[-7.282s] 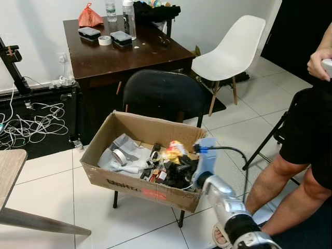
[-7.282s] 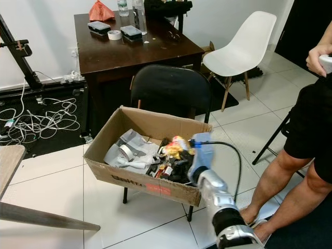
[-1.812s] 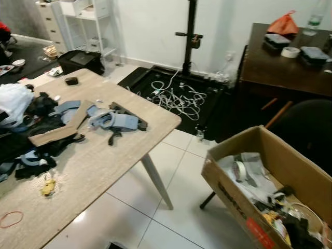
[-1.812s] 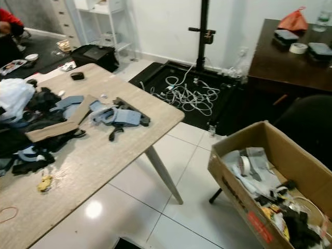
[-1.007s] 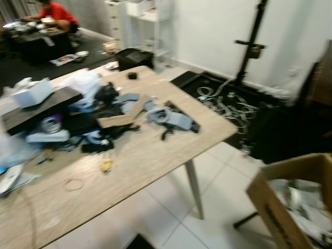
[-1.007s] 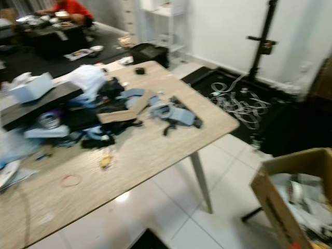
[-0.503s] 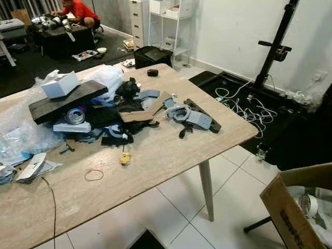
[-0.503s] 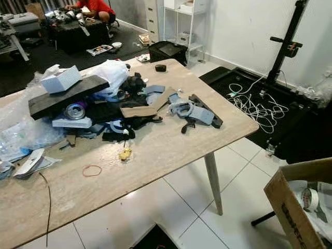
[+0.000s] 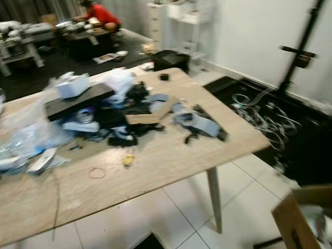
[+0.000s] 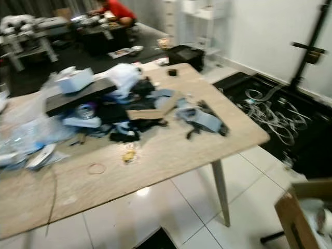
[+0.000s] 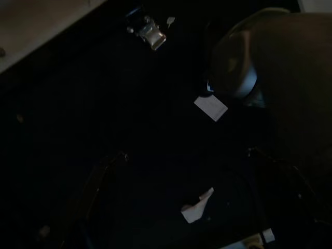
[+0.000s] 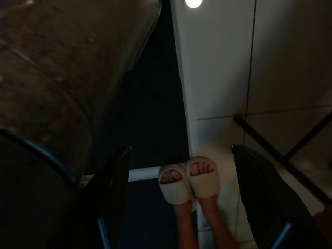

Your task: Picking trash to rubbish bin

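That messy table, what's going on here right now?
Nothing is being handled at this moment. The robot's head camera faces the wooden table, piled with trash: plastic bags, a dark board, a white box, cardboard scraps and grey-blue bits. The cardboard box serving as the bin sits at the lower right. The right gripper hangs open near the floor, above a person's slippered feet.

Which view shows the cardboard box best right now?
The right eye view: the cardboard box shows its corner and open top at the lower right, though blurred. The left eye view cuts it closer at the frame edge. The wrist views are too dark to make it out.
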You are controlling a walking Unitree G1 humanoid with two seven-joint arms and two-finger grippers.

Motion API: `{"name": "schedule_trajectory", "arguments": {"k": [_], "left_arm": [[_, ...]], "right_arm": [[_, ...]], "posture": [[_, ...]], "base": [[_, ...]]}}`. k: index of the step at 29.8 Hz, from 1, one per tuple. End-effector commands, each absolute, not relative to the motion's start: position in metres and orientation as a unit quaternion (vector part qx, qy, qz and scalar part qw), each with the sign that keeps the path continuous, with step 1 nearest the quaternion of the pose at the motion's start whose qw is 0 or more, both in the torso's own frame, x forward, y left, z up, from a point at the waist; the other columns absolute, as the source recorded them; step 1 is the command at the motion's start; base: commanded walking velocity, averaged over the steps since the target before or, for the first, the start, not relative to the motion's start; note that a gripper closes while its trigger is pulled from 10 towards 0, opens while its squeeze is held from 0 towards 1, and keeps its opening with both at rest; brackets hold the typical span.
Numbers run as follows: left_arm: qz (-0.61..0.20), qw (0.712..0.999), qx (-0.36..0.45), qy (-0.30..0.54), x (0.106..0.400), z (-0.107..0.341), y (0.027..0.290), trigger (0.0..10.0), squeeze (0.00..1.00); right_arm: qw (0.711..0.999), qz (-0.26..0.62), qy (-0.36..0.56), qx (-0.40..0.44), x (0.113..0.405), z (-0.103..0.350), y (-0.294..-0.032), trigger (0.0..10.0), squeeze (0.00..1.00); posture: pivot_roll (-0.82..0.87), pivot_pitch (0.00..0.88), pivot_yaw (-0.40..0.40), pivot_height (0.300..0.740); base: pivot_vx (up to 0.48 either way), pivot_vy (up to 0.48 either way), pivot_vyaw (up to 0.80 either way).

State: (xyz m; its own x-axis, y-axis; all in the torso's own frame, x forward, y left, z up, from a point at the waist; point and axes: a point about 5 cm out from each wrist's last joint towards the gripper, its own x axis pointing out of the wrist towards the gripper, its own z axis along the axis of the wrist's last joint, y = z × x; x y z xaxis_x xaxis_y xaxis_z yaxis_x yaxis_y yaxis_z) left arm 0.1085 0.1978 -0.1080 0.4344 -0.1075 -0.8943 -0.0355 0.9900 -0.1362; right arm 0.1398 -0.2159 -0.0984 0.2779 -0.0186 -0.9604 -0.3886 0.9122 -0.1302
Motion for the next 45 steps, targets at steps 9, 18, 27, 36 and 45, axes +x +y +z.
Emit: {"name": "schedule_trajectory", "arguments": {"k": [9,18,27,36,45], "left_arm": [[-0.063,0.829,-0.08,0.55,0.102,-0.111,0.185,10.0,0.0],[-0.068,0.828,-0.076,0.552,0.106,-0.11,0.186,10.0,0.0],[-0.052,0.816,-0.08,0.57,0.088,-0.114,0.192,10.0,0.0],[-0.052,0.812,-0.079,0.577,0.086,-0.114,0.192,10.0,0.0],[-0.05,0.812,-0.074,0.577,0.087,-0.113,0.198,10.0,0.0]], "right_arm": [[0.775,0.146,0.596,-0.152,0.131,-0.103,-0.202,10.0,0.0],[0.772,0.152,0.599,-0.149,0.129,-0.104,-0.201,10.0,0.0],[0.773,0.138,0.601,-0.15,0.127,-0.105,-0.203,10.0,0.0],[0.775,0.134,0.6,-0.147,0.128,-0.104,-0.203,10.0,0.0],[0.778,0.135,0.597,-0.142,0.129,-0.104,-0.202,10.0,0.0]], "posture": [[-0.08,0.189,0.037,0.74],[-0.08,0.188,0.036,0.74],[-0.08,0.199,0.038,0.74],[-0.08,0.202,0.039,0.74],[-0.07,0.197,0.041,0.74]], "base": [[0.0,0.0,0.74],[0.0,0.0,0.74],[0.0,0.0,0.0],[-0.22,0.0,0.0],[-0.356,0.0,0.0]]}}
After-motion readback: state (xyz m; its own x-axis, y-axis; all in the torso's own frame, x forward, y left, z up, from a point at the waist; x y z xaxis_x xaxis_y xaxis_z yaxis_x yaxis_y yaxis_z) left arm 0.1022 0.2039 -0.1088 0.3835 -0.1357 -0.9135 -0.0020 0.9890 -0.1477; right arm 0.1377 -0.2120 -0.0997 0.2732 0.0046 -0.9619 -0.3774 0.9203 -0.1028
